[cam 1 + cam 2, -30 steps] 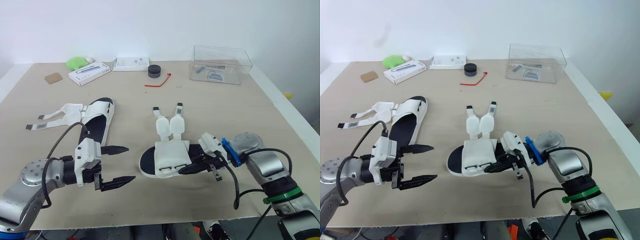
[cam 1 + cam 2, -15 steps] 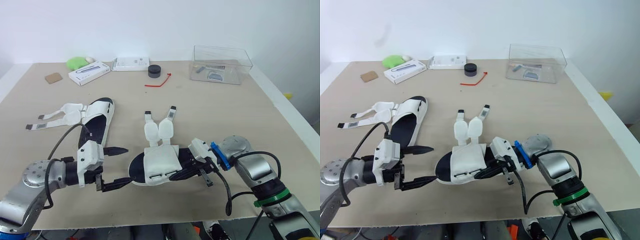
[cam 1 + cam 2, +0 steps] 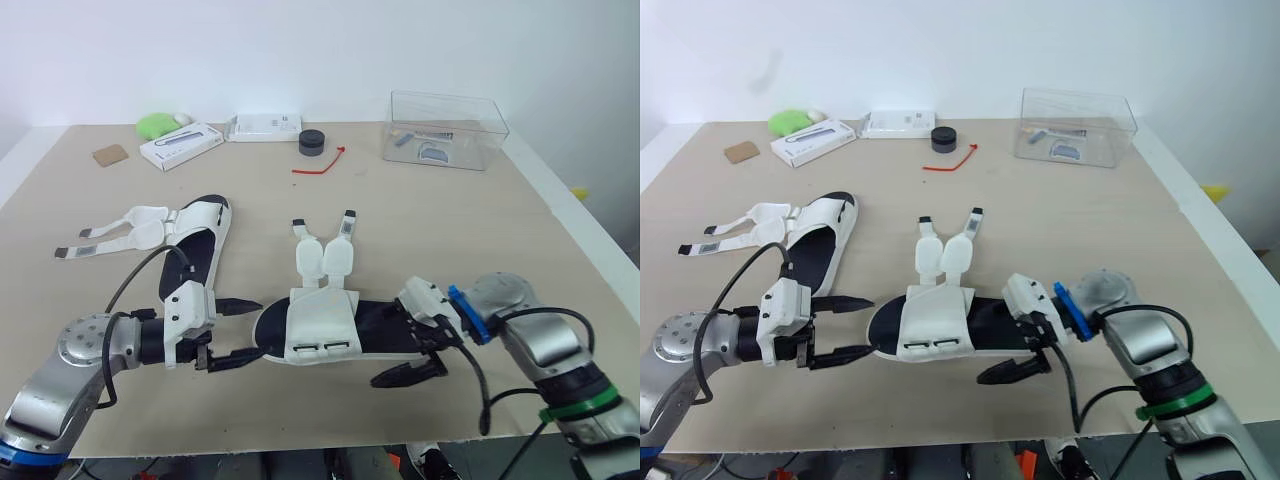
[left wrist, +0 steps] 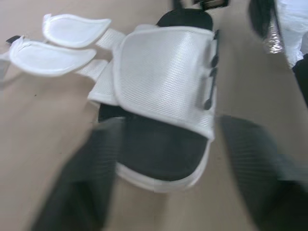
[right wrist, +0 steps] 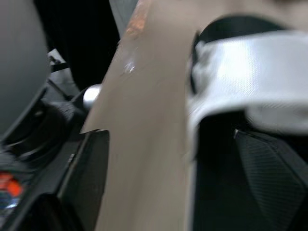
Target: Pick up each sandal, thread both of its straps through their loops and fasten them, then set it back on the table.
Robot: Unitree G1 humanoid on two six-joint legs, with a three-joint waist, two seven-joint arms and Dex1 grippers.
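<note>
— Beige tabletop (image 3: pixel 450 230), white wall behind: what is happening at the front edge?

— Left gripper (image 3: pixel 236 330) is hanging with its two black fingers spread wide, gripping nothing, and their tips are flanking the left end of the near sandal (image 3: pixel 320 325). Right gripper (image 3: pixel 412 356) is likewise standing open and empty at the sandal's other end. One finger is reaching over the black footbed and the other is sitting just beside the sole, toward the front edge.

— Which way is the sandal lying?

— It is lying flat, its long axis running along the front edge, left to right, with an arm at each end. Its two straps (image 3: pixel 326 258) are pointing loose toward the far edge, unthreaded.

— Which arm is nearer?

— Both are about level. The left is looking better lined up, since the sole's end is sitting between its fingers, so a pinch there seems the likely pickup.

— And the other shoe?

— Second sandal (image 3: pixel 195 240) is lying toward the left edge with its straps splayed, also unfastened.
</note>
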